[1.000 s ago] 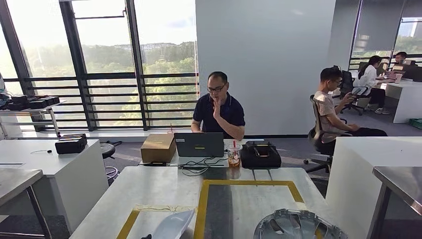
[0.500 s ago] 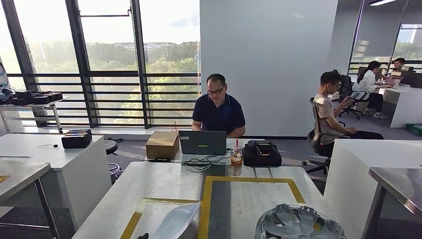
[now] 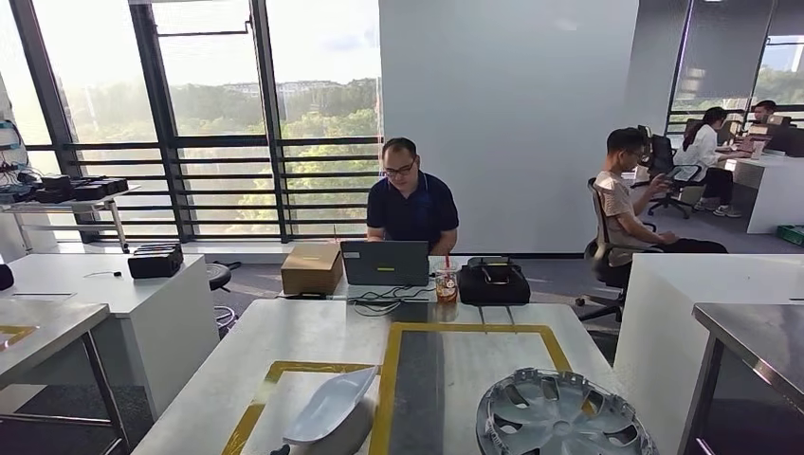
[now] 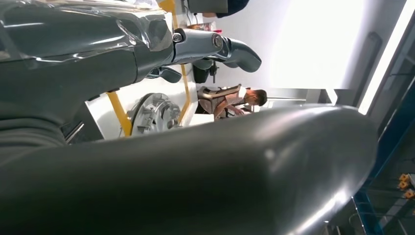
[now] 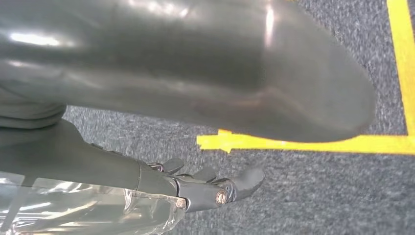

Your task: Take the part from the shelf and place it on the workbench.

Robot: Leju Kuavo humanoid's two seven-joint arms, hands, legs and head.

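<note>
Workbench (image 3: 313, 341), white with yellow tape outlines, carries a silver hubcap (image 3: 559, 417) and a pale curved plastic part (image 3: 332, 408) at its near edge. Left wrist view: the left hand (image 4: 195, 46) is empty. Right wrist view: the right hand (image 5: 205, 188) is empty too, above grey carpet (image 5: 303, 191).

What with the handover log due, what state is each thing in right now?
part: unwrapped, lying at the near edge of the workbench
left hand: empty
right hand: empty
hubcap: lying flat, face down, on the workbench
laptop: open
cardboard box: closed
drink cup: straw in, partly full
</note>
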